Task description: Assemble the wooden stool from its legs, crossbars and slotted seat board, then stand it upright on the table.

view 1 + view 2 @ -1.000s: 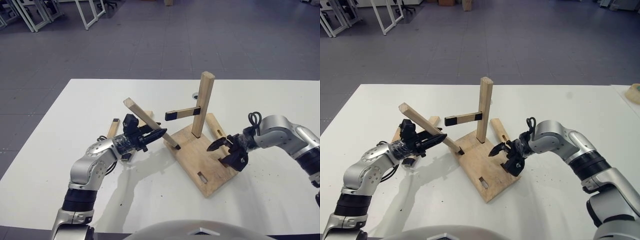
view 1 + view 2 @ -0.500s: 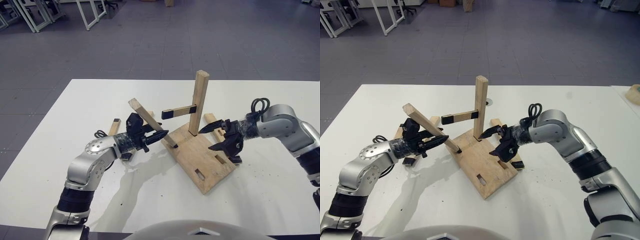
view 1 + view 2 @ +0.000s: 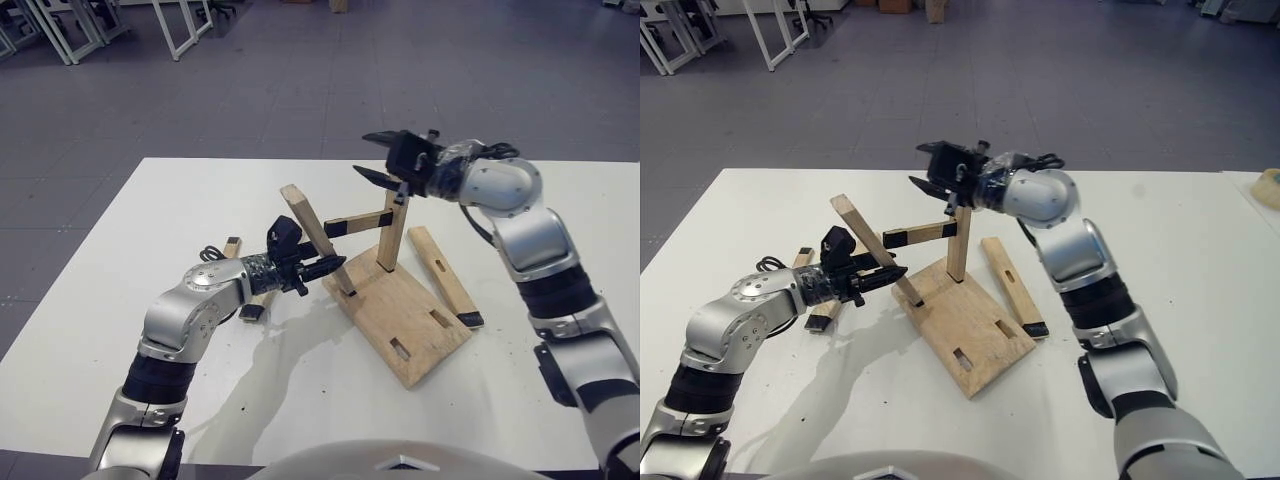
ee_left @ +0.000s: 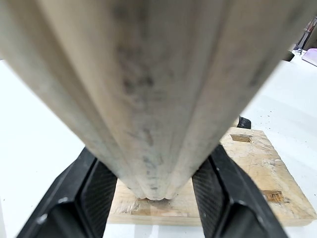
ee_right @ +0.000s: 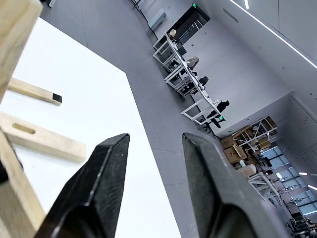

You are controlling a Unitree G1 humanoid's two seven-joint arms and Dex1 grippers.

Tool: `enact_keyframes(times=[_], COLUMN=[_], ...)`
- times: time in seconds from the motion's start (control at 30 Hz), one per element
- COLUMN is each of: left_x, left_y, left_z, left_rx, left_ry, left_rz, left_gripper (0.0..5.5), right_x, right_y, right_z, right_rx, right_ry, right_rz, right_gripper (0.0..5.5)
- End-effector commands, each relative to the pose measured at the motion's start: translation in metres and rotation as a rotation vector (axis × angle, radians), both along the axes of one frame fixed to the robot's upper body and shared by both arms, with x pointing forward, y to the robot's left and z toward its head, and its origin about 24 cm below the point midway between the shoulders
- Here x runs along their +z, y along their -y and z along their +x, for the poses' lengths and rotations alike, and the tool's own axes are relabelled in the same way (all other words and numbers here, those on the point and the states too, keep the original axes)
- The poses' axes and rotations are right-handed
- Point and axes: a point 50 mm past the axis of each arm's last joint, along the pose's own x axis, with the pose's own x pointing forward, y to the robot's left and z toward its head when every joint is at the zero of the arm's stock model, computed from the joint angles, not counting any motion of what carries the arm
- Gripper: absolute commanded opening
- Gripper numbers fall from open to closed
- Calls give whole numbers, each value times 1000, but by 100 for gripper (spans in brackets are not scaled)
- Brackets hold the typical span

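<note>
A: State of the left claw [image 3: 335, 264]?
B: Clamped on the tilted leg [image 3: 305, 222], low down on it. The wrist view had the wood squeezed between both fingers [image 4: 96, 191]. That leg leaned up and toward the robot's left, with its lower end at the left corner of the seat board [image 3: 405, 325].
A: Seated in a slot?
B: Couldn't tell. The end was right at the board, that's all.
A: And the seat board?
B: Flat on the white surface [image 3: 500, 400], roughly between the two arms, with two open slots showing near its front-right edge.
A: The right claw [image 3: 358, 151]?
B: Partly closed, with nothing between its fingers [image 5: 94, 188]. It hung high by the top of the upright leg [image 3: 394, 238], fingers pointing to the robot's left. Whether it touched the leg, couldn't tell.
A: The upright leg itself?
B: It stood in the board's far corner, nearly vertical. A crossbar [image 3: 362, 222] stuck out of it sideways toward the tilted leg, its black-tipped end close to that leg. Touching or not was unclear.
A: Any loose parts?
B: One slotted leg [image 3: 440, 278] lay on the surface just right of the board, black end nearest the robot. A short piece [image 3: 231, 250] lay on the left, beyond the left arm and partly hidden.
</note>
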Motion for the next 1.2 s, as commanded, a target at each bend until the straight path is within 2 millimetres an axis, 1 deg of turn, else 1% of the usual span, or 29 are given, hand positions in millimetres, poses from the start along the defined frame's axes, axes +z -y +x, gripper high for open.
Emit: enact_keyframes(times=[0.03, 0.13, 0.23, 0.27, 0.33, 0.4, 0.53, 0.6, 0.63, 0.7, 0.73, 0.77, 0.8, 0.83, 0.87, 0.9, 0.93, 0.97, 1.0, 1.03, 1.1, 1.13, 1.2], left_x=[-41, -40, -34, -33, -31, -30, -27, -27, -28, -30, -31, -31, -32, -33, -33, -33, -33, -33, -32, -32, -33, -34, -33], left_y=[-14, -14, -9, -8, -6, -7, -12, -9, -5, 2, 6, 9, 11, 11, 11, 11, 12, 13, 15, 17, 22, 25, 28], left_z=[-11, -13, -12, -13, -15, -16, -16, -17, -17, -16, -17, -17, -18, -18, -18, -18, -16, -15, -14, -13, -11, -10, -8], left_rx=[107, 121, 140, 145, 155, 168, 219, 212, 201, 185, 178, 178, 178, 181, 184, 191, 190, 194, 196, 196, 182, 174, 166], left_ry=[-200, -170, -88, -73, -47, -20, 37, 50, 50, 44, 39, 34, 29, 25, 22, 21, 22, 22, 23, 22, 16, 14, 15], left_rz=[117, 106, 61, 42, 20, 18, -2, 5, 8, 11, 5, 1, -2, -2, 0, 2, 2, 1, -1, -3, -6, -9, -15], left_gripper=[204, 204, 204, 204, 204, 204, 204, 204, 204, 204, 204, 204, 204, 204, 204, 204, 204, 204, 204, 204, 204, 204, 204], right_x=[-2, -35, -62, -71, -87, -98, -108, -98, -83, -30, 0, 25, 44, 56, 62, 61, 55, 41, 20, -9, -55, -75, -96], right_y=[-20, -18, -6, 0, 9, 15, 20, 15, 9, -1, -4, -6, -8, -11, -13, -17, -19, -21, -21, -16, -3, 8, 29], right_z=[-2, -5, -6, -6, -6, -9, -13, -14, -12, -8, -6, -5, -4, -3, -2, -2, -2, 0, 0, 0, -6, -11, -15], right_rx=[44, 84, 87, 80, 76, 80, 98, 98, 94, 69, 52, 40, 39, 42, 47, 71, 87, 99, 114, 118, 119, 116, 75], right_ry=[17, -100, -228, -273, -331, -351, -349, -310, -263, -102, -14, 62, 112, 144, 157, 145, 115, 56, -27, -153, -338, -442, -588], right_rz=[-78, -232, -334, -372, -437, -482, -530, -437, -332, -78, 36, 115, 161, 185, 197, 176, 145, 104, 52, -8, -118, -193, -287], right_gripper=[134, 86, 22, 12, 10, 10, 10, 10, 10, 10, 10, 10, 10, 10, 10, 10, 10, 10, 10, 10, 10, 10, 10])
